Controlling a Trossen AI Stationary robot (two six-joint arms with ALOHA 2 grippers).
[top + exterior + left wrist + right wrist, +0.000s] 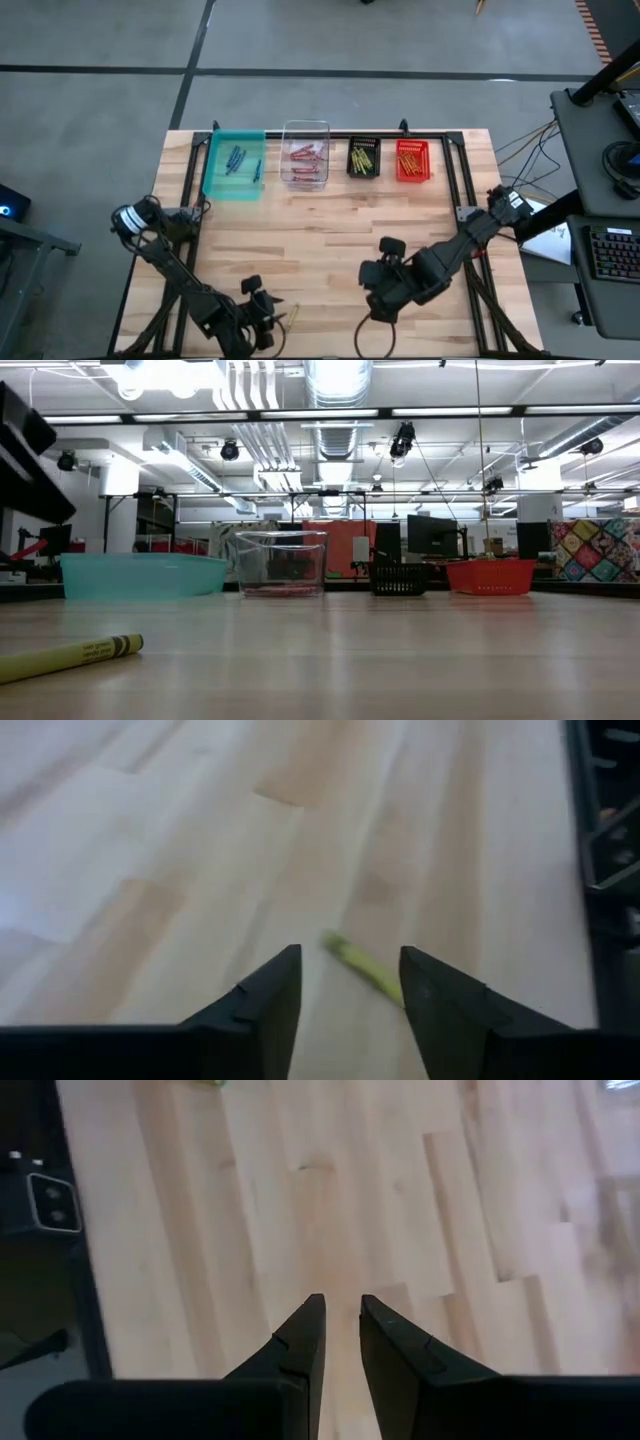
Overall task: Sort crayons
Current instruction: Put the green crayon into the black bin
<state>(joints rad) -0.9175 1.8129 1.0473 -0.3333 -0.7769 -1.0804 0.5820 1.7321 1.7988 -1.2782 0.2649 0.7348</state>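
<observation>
A yellow crayon (362, 970) lies flat on the wooden table near its front edge, also seen in the low view (70, 657) and the high view (291, 318). My left gripper (348, 960) hovers open just short of it, slanting down, at the table's near left (262, 312). The crayon's near end runs behind one finger (430, 1000). My right gripper (340, 1312) hangs over bare wood at the near middle-right (380, 295), its fingers a narrow gap apart with nothing between. More crayons lie in the bins at the far edge.
Along the far edge stand a teal bin (234, 165) with blue crayons, a clear bin (305, 155) with pink ones, a black bin (363, 158) with yellow ones and a red bin (413, 160) with orange ones. Bare wood lies between them and the arms.
</observation>
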